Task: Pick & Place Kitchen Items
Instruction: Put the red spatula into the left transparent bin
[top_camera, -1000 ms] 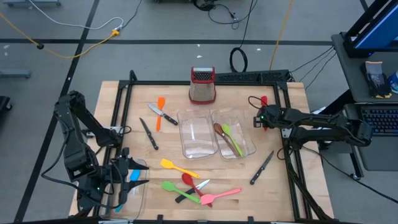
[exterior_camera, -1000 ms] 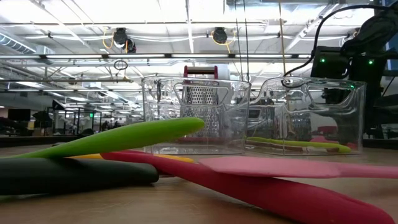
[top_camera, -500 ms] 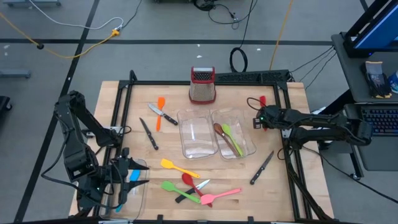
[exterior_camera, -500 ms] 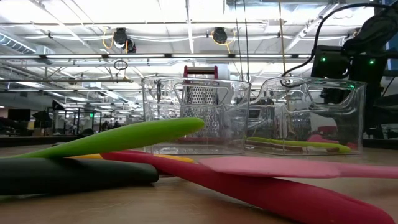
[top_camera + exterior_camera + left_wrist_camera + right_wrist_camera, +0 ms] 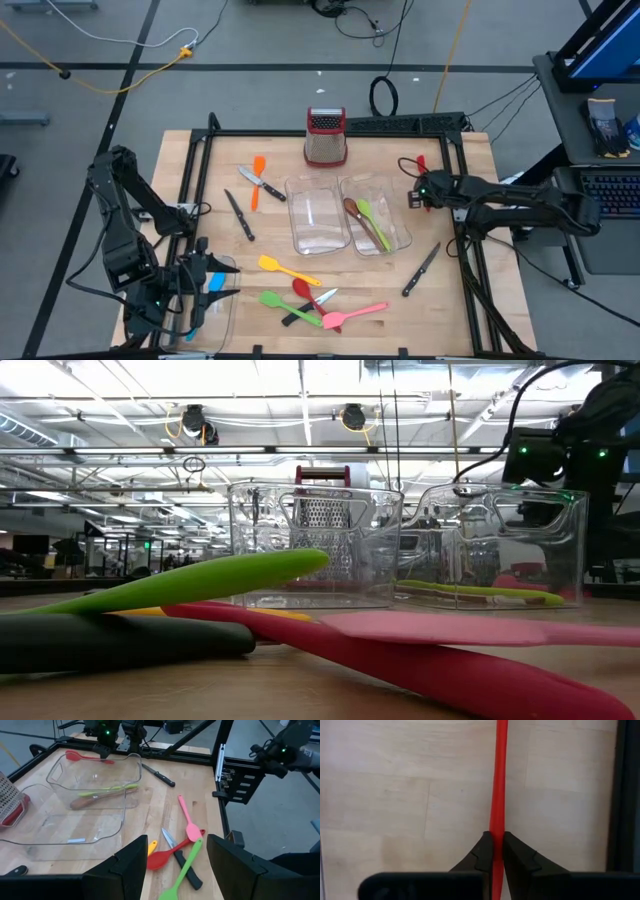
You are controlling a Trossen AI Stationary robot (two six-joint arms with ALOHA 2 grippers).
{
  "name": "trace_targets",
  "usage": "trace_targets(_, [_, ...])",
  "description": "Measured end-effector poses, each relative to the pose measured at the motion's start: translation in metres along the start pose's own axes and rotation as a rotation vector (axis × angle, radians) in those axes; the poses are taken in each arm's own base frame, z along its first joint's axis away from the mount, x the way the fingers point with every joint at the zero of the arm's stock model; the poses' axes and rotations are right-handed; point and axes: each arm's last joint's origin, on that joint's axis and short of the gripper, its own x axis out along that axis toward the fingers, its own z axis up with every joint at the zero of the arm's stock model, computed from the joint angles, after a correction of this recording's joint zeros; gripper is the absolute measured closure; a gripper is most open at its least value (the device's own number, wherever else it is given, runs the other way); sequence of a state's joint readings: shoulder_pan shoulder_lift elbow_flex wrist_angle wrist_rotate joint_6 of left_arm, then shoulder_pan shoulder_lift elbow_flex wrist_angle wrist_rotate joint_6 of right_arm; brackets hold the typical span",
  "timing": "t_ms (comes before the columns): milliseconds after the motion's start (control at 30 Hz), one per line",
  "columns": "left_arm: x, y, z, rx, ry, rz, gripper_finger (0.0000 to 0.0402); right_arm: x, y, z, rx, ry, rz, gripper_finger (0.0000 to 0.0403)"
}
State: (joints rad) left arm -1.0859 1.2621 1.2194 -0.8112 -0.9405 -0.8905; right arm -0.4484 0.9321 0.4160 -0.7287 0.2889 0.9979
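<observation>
Wooden table (image 5: 470,300), right tray (image 5: 398,236) holding green and brown spoons (image 5: 368,222), right gripper (image 5: 495,851) clamping red utensil (image 5: 499,780)

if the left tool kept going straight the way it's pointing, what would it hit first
Likely the cluster of utensils just ahead of the left tool: the green spatula and the black-handled knife lie nearest between its open fingers. Depth is hard to judge, so it might pass above them.

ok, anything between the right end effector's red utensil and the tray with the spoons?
Nothing visible. The right end effector is shut on the red utensil's handle just beside the right-hand clear tray. Only the tray's own wall stands between them, so it needs lifting over. The left end effector waits far off.
</observation>
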Motion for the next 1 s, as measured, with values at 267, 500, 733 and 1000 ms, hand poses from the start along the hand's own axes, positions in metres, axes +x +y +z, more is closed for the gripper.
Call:
trace_targets(267, [0.0, 0.0, 0.0, 0.032, 0.0, 0.0, 0.0192, -0.009, -0.006, 0.0, 0.022, -0.03, 0.038, 0.0389])
trace_targets(500, [0.0, 0.0, 0.0, 0.032, -0.001, 0.001, 0.0192, -0.015, -0.007, 0.001, 0.041, -0.061, 0.095, 0.0389])
trace_targets(733, [0.006, 0.004, 0.003, 0.019, -0.006, 0.031, 0.0192, -0.03, -0.006, 0.006, 0.054, -0.162, 0.251, 0.0389])
trace_targets(1000, [0.022, 0.015, 0.013, -0.022, -0.016, 0.112, 0.0192, -0.074, -0.002, 0.024, 0.017, -0.325, 0.449, 0.0389])
